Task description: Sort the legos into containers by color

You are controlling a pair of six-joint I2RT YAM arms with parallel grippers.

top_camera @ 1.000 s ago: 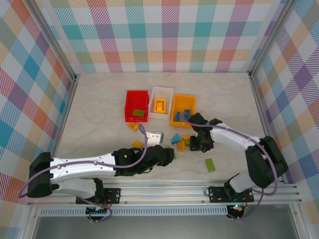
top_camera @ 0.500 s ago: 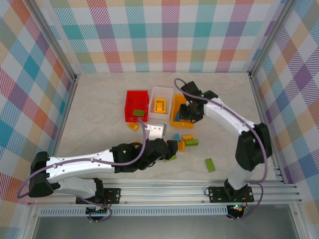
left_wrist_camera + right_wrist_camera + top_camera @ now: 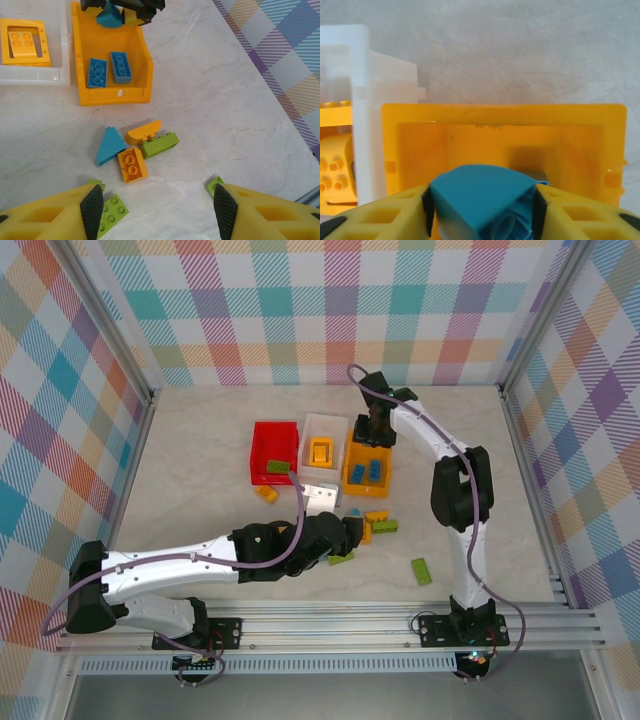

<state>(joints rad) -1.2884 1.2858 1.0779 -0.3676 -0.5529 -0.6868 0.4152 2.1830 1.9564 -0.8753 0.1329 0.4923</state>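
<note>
Top view: the right gripper (image 3: 375, 432) hangs over the far end of the orange-yellow bin (image 3: 348, 468), mid-bench (image 3: 200, 460), beside the white bin (image 3: 325, 418)

Left wrist view: the left gripper (image 3: 159, 212), jaws apart and empty, hovers above loose legos (image 3: 132, 165)

Right wrist view: the right fingers (image 3: 385, 215) clamp a blue brick (image 3: 480, 192) above that bin

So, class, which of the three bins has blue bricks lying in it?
The orange-yellow bin, rightmost in the row: two blue bricks lie inside. The white bin holds a yellow piece, the red bin a green brick.
</note>
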